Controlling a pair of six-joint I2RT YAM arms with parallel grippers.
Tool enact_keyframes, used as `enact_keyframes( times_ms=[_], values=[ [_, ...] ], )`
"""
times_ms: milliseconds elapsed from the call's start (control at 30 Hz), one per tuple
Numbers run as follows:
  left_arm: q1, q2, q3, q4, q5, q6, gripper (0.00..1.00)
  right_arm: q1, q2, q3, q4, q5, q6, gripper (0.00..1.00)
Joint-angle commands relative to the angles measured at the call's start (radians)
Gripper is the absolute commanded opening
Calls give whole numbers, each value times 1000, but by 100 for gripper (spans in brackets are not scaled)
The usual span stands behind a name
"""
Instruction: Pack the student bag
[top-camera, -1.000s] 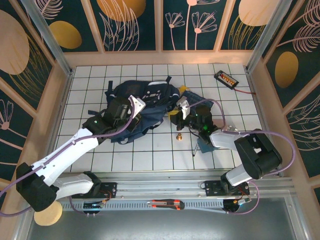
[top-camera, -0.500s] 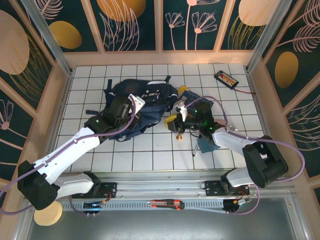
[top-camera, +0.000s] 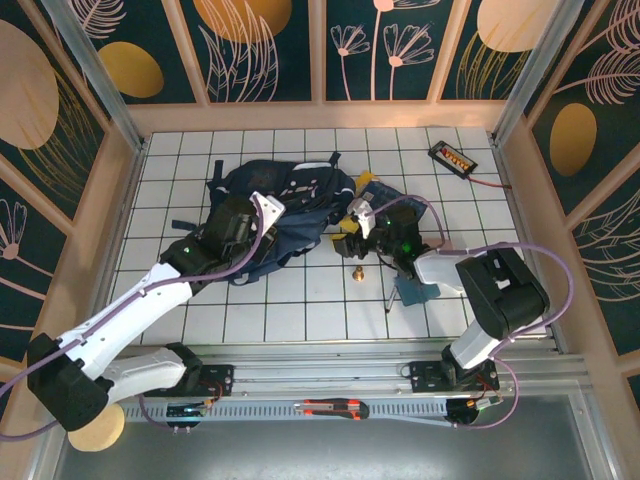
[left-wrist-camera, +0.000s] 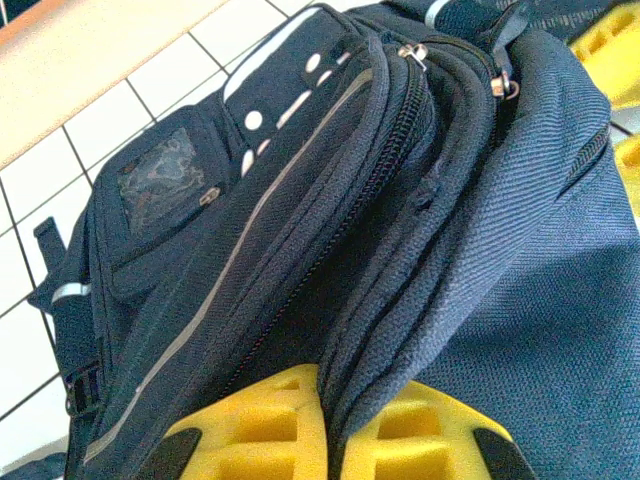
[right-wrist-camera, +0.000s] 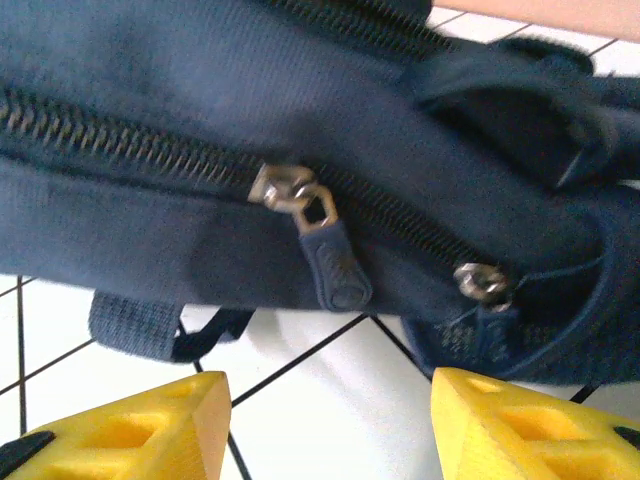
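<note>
Up near the middle of the white-tiled bench (top-camera: 300, 305), the student bag (top-camera: 295, 190) lies crumpled. The left gripper (left-wrist-camera: 335, 430) is clamped on a fold of the bag's navy fabric, its yellow fingers (left-wrist-camera: 250, 435) pressed on either side of it. The right gripper (right-wrist-camera: 330, 410) hovers at the bag's right edge with its fingers spread. Bare tile shows between them, and they face a zipper pull (right-wrist-camera: 330, 265) without touching it.

student bag (top-camera: 300, 185): navy, grey stripes | table (top-camera: 300, 300): white tiles, dark grid
</note>
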Motion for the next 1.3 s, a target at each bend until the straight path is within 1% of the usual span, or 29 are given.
enact_keyframes(
  times_ms=[0,133,367,567,867,933,967,1033,1100,1267],
  values=[
    [0,-43,-2,72,-5,-6,0,5,12,42,111,12,7,55],
    [-1,-44,-12,77,-6,0,0,13,19,52,120,26,23,55],
    [0,-44,-13,85,-9,3,0,22,58,72,128,0,38,54],
    [0,-42,-7,80,-13,5,0,41,83,77,125,-16,35,50],
    [0,-36,-6,82,-5,7,0,57,87,81,138,13,47,46],
    [0,-38,-9,83,-5,7,0,57,89,88,140,19,51,42],
    [-1,-39,-10,83,-5,7,0,57,91,91,140,20,51,37],
    [-1,-40,-9,83,-6,5,0,57,95,95,138,25,56,24],
    [-1,-42,-12,84,-6,0,0,57,96,97,141,28,59,16],
    [-1,-45,-12,83,-11,-3,0,57,76,85,124,35,62,3]
  ],
)
